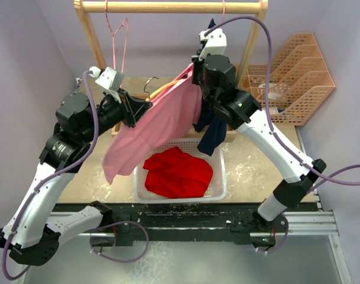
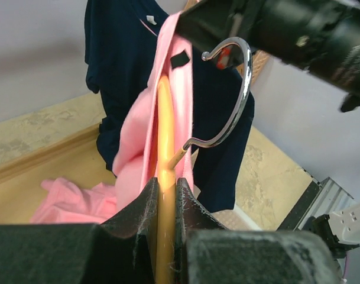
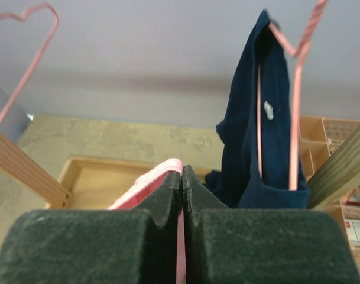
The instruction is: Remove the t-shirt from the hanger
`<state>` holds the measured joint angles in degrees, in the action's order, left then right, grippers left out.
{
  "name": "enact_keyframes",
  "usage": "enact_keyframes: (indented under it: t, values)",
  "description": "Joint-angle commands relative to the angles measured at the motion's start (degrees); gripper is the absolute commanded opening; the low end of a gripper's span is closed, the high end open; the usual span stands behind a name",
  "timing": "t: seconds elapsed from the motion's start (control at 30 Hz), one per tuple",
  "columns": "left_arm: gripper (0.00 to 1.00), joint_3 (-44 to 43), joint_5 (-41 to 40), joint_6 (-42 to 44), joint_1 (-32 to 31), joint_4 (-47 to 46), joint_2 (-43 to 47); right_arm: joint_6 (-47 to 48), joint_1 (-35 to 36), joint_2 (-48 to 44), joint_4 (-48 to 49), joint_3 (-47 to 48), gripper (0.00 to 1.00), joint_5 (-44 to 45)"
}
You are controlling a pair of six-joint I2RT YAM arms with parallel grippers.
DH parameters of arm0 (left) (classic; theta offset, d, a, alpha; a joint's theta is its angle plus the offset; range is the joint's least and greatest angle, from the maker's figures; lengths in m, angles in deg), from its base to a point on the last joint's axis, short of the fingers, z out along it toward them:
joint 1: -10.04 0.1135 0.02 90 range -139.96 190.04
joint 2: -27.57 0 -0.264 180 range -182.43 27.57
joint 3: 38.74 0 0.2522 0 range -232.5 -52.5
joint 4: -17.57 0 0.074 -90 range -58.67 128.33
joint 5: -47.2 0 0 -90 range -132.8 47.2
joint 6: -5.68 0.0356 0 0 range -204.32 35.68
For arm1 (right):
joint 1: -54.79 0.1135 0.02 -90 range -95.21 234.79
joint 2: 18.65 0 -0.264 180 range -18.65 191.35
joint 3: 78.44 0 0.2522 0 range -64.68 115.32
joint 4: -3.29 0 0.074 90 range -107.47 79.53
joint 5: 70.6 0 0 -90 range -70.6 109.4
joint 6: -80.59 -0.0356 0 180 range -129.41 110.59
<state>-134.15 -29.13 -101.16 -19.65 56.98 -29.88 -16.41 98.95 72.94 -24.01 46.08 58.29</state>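
Note:
A pink t-shirt (image 1: 156,127) hangs stretched between my two grippers above the white basket. It sits on a yellow hanger (image 2: 164,148) with a silver hook (image 2: 239,94). My left gripper (image 1: 135,112) is shut on the hanger's yellow bar, also seen in the left wrist view (image 2: 165,192). My right gripper (image 1: 194,74) is shut on the pink shirt's edge (image 3: 150,177), pulling it up and to the right; its closed tips show in the right wrist view (image 3: 181,177). Part of the hanger is hidden under the pink cloth.
A white basket (image 1: 221,183) holds a red garment (image 1: 178,173). A navy t-shirt (image 1: 212,133) hangs on a pink hanger (image 3: 298,89) from the wooden rack (image 1: 168,7). An empty pink hanger (image 1: 117,41) hangs at the left. An orange organiser (image 1: 298,77) stands at the right.

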Motion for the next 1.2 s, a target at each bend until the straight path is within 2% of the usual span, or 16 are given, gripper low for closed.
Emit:
enact_keyframes:
  t: [0.0, 0.17, 0.3, 0.47, 0.6, 0.73, 0.9, 1.03, 1.17]
  values:
    - [0.0, -3.52, 3.1, 1.18, 0.05, 3.0, 6.05, -1.2, -5.91, -0.65, -0.05, -1.27, 0.0, 4.11]
    - [0.0, -2.51, -3.58, 1.46, 0.07, 2.28, 8.91, -4.72, -6.32, -2.99, -0.39, -7.02, 0.0, 2.01]
    - [0.0, -0.99, -3.42, 1.27, 0.07, -0.58, 10.12, -6.62, -6.36, -3.86, -1.29, -11.23, 0.0, 2.15]
    - [0.0, -2.9, -1.69, 1.63, 0.07, 0.52, 10.02, -8.3, -7.78, -4.34, -2.06, -14.26, 0.0, 3.27]
    - [0.0, -4.41, 2.64, 1.41, 0.07, 2.47, 9.19, -7.63, -10.23, -4.05, -1.26, -12.94, 0.0, 2.96]
    - [0.0, -4.51, 6.18, 1.22, 0.08, 4.87, 8.34, -5.02, -13.23, -1.37, -1.64, -6.74, 0.0, 3.14]
    - [0.0, -3.61, 6.17, 1.07, 0.07, 5.9, 9.5, -2.96, -15.84, 1.76, -3.88, -0.1, 0.0, 3.72]
    - [0.0, -3.67, 3.46, 1.33, 0.07, 5.68, 10.76, -3.91, -16.48, 0.7, -4.29, -3.2, 0.0, 1.81]
    - [0.0, -3.64, 5.8, 1.4, 0.07, 3.46, 10.86, -5.46, -16.48, -0.61, -4.09, -9.09, 0.0, -1.53]
